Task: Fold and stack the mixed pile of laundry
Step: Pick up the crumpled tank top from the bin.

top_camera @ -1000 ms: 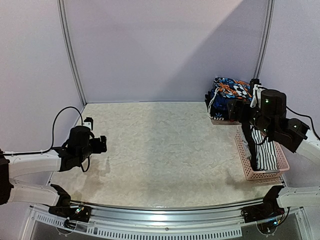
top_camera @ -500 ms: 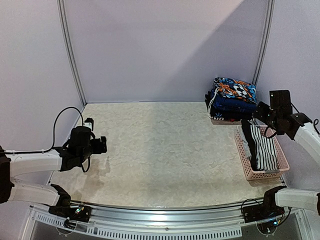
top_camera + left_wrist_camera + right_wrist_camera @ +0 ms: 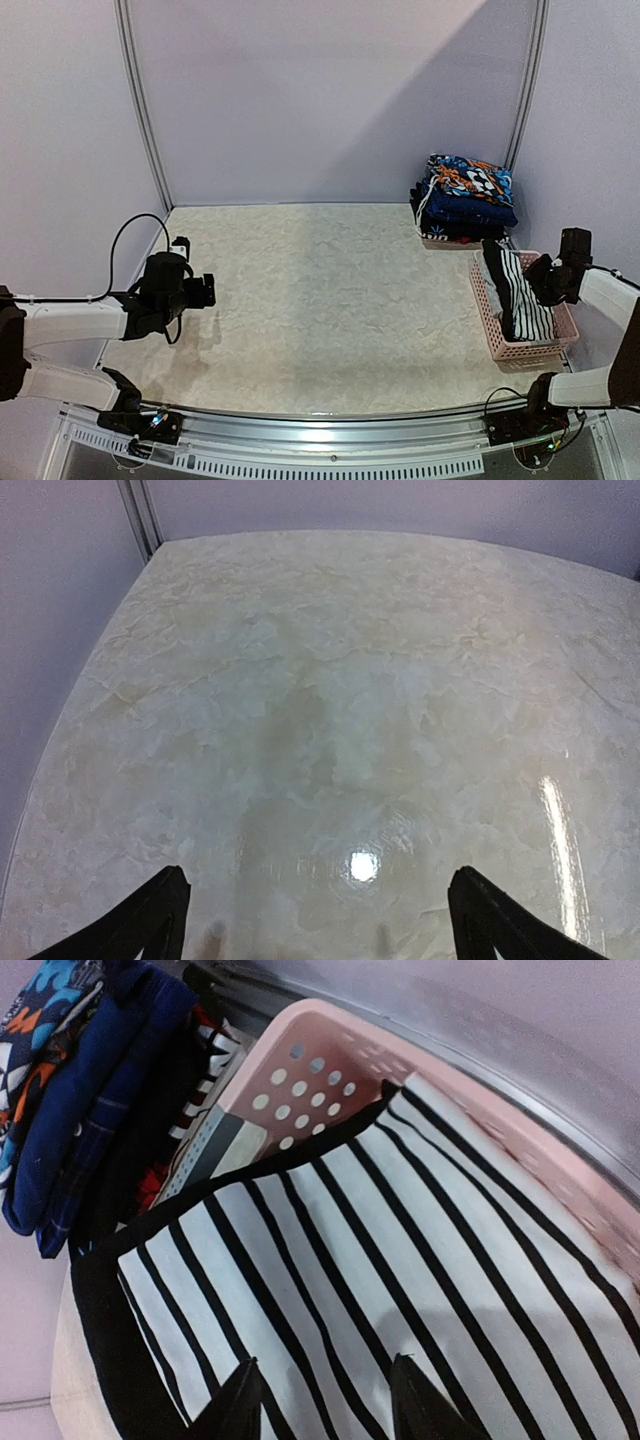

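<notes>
The striped garment (image 3: 525,300) lies in the pink basket (image 3: 487,318) at the worktop's (image 3: 330,290) right edge, beside the folded stack (image 3: 465,190) — probably the next piece to fold. The right fingers (image 3: 238,1410) hang just over its stripes with a gap between them. Whether they pinch cloth I cannot tell. Only the wrist view shows that closeness — the overhead view is too distant. The left fingers (image 3: 150,925) stand wide apart over bare worktop.
</notes>
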Robot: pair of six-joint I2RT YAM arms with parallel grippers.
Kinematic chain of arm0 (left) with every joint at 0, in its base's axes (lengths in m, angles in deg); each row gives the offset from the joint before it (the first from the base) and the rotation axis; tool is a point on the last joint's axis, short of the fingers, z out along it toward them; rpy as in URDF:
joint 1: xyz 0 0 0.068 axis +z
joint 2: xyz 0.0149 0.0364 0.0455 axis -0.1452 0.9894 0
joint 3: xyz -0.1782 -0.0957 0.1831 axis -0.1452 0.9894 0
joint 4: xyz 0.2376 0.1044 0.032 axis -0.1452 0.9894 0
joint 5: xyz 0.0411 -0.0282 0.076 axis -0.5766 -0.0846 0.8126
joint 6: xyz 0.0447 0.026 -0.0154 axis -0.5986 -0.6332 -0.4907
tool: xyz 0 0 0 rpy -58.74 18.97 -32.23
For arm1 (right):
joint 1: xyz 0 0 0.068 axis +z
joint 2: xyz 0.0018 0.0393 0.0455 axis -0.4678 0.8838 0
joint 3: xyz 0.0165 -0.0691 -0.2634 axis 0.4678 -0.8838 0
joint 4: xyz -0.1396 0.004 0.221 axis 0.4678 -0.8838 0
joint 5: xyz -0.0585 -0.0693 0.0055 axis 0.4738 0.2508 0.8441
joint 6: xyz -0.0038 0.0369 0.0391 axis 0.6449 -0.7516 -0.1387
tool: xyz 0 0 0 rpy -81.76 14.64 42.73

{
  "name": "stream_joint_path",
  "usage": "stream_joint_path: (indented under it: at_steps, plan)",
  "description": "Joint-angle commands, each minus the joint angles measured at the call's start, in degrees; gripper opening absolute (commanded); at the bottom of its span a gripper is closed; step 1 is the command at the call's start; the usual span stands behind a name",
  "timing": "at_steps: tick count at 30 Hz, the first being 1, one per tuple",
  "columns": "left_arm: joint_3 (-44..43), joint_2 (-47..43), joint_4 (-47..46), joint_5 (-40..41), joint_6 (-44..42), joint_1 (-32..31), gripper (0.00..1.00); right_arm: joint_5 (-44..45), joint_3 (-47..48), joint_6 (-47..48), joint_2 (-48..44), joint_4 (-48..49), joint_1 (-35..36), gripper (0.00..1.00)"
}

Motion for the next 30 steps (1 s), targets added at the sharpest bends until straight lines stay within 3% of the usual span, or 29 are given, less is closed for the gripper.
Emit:
stream_joint_path:
  at_steps: [1, 5, 13, 18, 26, 30]
  plan:
    - [-1.64, 0.93, 0.42, -0.17, -0.5, -0.58, 0.91, -9.32, -1.0, -2.17, 3.49, 8.97, -1.06, 0.39]
    - [-1.5, 0.76, 0.45, -0.3, -0.46, -0.58, 0.91, -9.58, -1.52, -2.77, 5.26, 10.66, -1.4, 0.34]
    - [-2.02, 1.55, 0.53, -0.39, -0.6, -0.58, 0.91, -10.36, -1.76, -2.82, 5.69, 11.43, -1.51, 0.09]
    - [-1.93, 1.42, 0.53, -0.48, -0.55, -0.58, 0.91, -11.18, -2.19, -2.51, 5.21, 11.88, -1.51, 0.01]
    - [-1.77, 1.16, 0.53, -0.61, -0.63, -0.58, 0.91, -10.6, -1.07, -1.47, 1.23, 9.03, -1.51, 0.0]
    - [-1.65, 0.99, 0.53, -0.79, -0.61, -0.58, 0.91, -8.8, 1.89, -0.59, -5.83, 4.0, -1.42, 0.0]
